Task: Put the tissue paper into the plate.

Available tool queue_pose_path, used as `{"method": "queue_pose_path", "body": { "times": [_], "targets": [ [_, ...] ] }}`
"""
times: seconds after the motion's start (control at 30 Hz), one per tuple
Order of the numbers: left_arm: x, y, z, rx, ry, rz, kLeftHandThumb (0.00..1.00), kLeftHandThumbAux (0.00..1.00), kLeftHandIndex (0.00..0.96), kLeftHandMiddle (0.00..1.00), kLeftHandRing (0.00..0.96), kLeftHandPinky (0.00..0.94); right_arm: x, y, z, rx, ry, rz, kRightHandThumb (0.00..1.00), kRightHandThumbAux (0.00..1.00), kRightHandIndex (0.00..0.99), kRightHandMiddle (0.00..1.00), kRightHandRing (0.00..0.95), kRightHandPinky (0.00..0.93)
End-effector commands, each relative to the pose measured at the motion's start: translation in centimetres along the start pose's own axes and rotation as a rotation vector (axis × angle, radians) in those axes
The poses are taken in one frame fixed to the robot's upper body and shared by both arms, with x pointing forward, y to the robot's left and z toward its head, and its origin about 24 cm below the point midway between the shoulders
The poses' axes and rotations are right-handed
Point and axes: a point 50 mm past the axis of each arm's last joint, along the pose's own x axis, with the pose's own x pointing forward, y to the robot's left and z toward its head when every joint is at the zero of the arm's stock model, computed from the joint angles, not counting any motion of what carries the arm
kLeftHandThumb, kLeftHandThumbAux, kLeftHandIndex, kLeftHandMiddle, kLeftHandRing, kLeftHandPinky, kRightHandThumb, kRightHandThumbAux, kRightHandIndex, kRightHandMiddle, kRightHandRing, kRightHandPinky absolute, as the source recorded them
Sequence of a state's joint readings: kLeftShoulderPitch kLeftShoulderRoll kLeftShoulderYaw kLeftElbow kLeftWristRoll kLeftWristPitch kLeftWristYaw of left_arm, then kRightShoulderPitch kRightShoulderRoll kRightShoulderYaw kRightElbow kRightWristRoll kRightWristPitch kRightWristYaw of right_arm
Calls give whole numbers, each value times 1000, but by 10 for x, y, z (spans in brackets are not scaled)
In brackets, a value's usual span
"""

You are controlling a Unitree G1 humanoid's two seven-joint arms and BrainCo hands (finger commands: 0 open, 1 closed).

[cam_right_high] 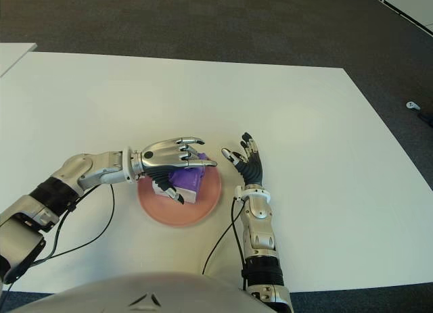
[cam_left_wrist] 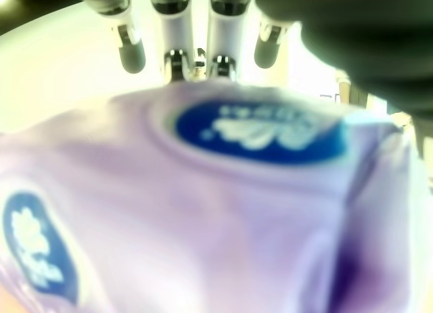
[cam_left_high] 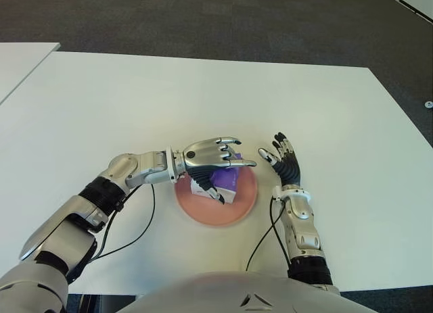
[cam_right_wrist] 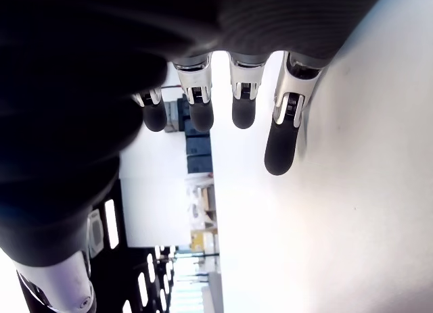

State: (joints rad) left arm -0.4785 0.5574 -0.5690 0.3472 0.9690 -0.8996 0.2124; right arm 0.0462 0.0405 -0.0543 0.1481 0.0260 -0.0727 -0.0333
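Note:
A purple tissue pack (cam_left_high: 229,180) with blue oval labels sits low over the pink round plate (cam_left_high: 242,203), near the table's front edge. My left hand (cam_left_high: 223,171) reaches in from the left and is opening around the pack, fingers across its top and thumb underneath. In the left wrist view the pack (cam_left_wrist: 237,211) fills the picture, with fingertips (cam_left_wrist: 132,56) showing past its far edge. Whether the pack touches the plate is hidden by the hand. My right hand (cam_left_high: 279,157) stands just right of the plate, fingers spread, holding nothing.
The white table (cam_left_high: 203,97) stretches far behind and to both sides of the plate. A second white table (cam_left_high: 20,59) adjoins at the far left. Dark carpet (cam_left_high: 203,15) lies beyond. Black cables (cam_left_high: 145,225) hang from both forearms near the front edge.

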Motion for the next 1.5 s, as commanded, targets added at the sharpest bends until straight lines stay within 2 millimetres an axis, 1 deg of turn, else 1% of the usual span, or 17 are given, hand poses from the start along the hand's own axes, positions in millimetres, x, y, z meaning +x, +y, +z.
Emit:
{"method": "queue_pose_path", "body": {
  "times": [0.03, 0.43, 0.63, 0.83, 0.9, 0.97, 1.1, 1.2, 1.23, 1.3, 1.33, 1.4, 1.43, 1.47, 1.5],
  "targets": [
    [-12, -12, 2, -25, 24, -86, 7, 359, 0, 0, 0, 0, -9, -4, -25, 7, 140, -13, 131, 742, 14, 50, 33, 39],
    [-21, 1, 6, -100, 50, -33, 2, 373, 0, 0, 0, 0, -8, -3, -25, -14, 139, -11, 114, 748, 8, 34, 25, 42],
    [-25, 14, 5, -146, 56, 16, 7, 374, 0, 0, 0, 0, -8, -3, -26, -26, 142, -7, 106, 742, 7, 40, 27, 29],
    [-28, 34, 3, -221, 65, 104, 22, 369, 0, 0, 0, 0, -8, -2, -26, -34, 146, -3, 106, 732, 10, 43, 30, 46],
    [-32, 52, 0, -269, 72, 158, 39, 364, 0, 0, 0, 0, -9, -1, -27, -33, 148, -3, 108, 728, 13, 43, 30, 45],
    [-39, 66, -5, -328, 86, 213, 68, 360, 0, 0, 0, 0, -9, 0, -27, -33, 152, -7, 111, 721, 18, 42, 29, 47],
    [-48, 79, -13, -402, 97, 276, 111, 355, 0, 0, 0, 0, -10, 1, -27, -38, 154, -10, 114, 709, 26, 44, 29, 58],
    [-60, 94, -18, -459, 89, 344, 139, 352, 0, 0, 0, 1, -10, 2, -27, -43, 153, -10, 112, 701, 29, 47, 29, 56],
    [-65, 94, -21, -492, 94, 408, 147, 351, 0, 0, 0, 1, -10, 3, -27, -45, 153, -8, 111, 699, 29, 48, 29, 56],
    [-69, 92, -24, -532, 101, 479, 157, 352, 0, 0, 0, 4, -10, 3, -28, -47, 152, -5, 108, 697, 27, 48, 27, 49],
    [-72, 95, -32, -552, 151, 558, 160, 353, 0, 0, 0, 5, -10, 3, -28, -47, 153, -3, 107, 696, 26, 48, 27, 46],
    [-75, 99, -41, -575, 209, 639, 163, 351, 0, 0, 0, 8, -10, 3, -28, -45, 154, -1, 103, 696, 22, 48, 25, 40],
    [-92, 99, -43, -604, 269, 801, 166, 349, 0, 0, 0, 11, -10, 3, -29, -44, 154, 6, 98, 697, 19, 48, 24, 35],
    [-105, 98, -44, -621, 309, 911, 168, 358, 0, 0, 0, 8, -9, 3, -29, -44, 154, 12, 97, 695, 18, 49, 25, 37],
    [-122, 91, -45, -651, 373, 995, 170, 372, 0, 0, 0, 5, -9, 3, -30, -45, 154, 17, 97, 691, 16, 51, 27, 40]
  ]
}}
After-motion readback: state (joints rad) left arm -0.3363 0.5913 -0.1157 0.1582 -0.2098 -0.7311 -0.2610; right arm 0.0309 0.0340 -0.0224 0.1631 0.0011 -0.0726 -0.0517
